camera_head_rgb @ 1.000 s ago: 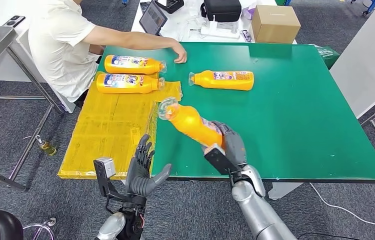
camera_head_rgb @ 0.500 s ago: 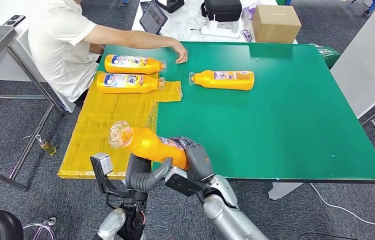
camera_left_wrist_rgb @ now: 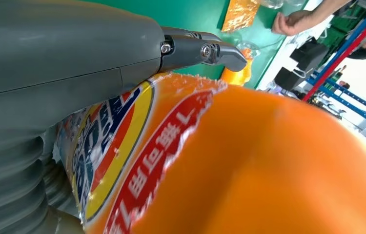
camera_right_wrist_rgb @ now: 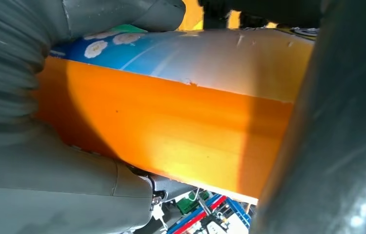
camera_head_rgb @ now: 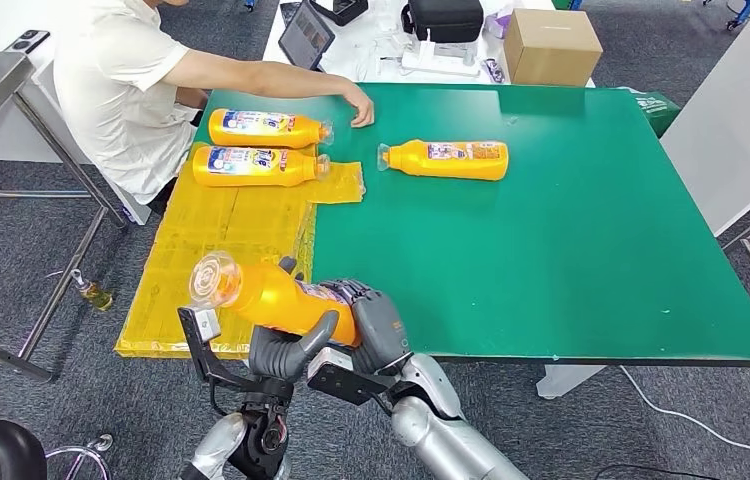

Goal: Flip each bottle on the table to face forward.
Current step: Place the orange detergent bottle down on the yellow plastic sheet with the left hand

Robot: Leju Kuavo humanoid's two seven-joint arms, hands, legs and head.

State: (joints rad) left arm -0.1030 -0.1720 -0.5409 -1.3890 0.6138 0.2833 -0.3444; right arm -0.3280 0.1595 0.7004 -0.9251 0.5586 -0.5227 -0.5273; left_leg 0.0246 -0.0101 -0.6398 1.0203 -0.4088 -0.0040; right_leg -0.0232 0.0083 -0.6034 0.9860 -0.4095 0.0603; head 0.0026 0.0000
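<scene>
An orange bottle (camera_head_rgb: 271, 298) with a clear cap hangs on its side over the near left corner of the green table (camera_head_rgb: 571, 250). My right hand (camera_head_rgb: 379, 322) grips its base end. My left hand (camera_head_rgb: 281, 352) is under its middle, thumb across the front and fingers behind it. Up close, the bottle's label (camera_left_wrist_rgb: 122, 161) shows against the left thumb, and its orange side (camera_right_wrist_rgb: 171, 136) sits in the right hand. Three more orange bottles lie on their sides: two (camera_head_rgb: 266, 128) (camera_head_rgb: 251, 166) at the far left, one (camera_head_rgb: 446, 159) near the far middle.
A yellow mat (camera_head_rgb: 211, 250) covers the table's left part. A seated person rests a hand (camera_head_rgb: 358, 106) on the far edge near the bottles. A cardboard box (camera_head_rgb: 549, 45), a tablet (camera_head_rgb: 306, 37) and a black case stand on the white table behind.
My right hand has carried the bottle left and nearer, from over the table to over its near left corner. The bottle now sits in my left hand, which was open and apart before.
</scene>
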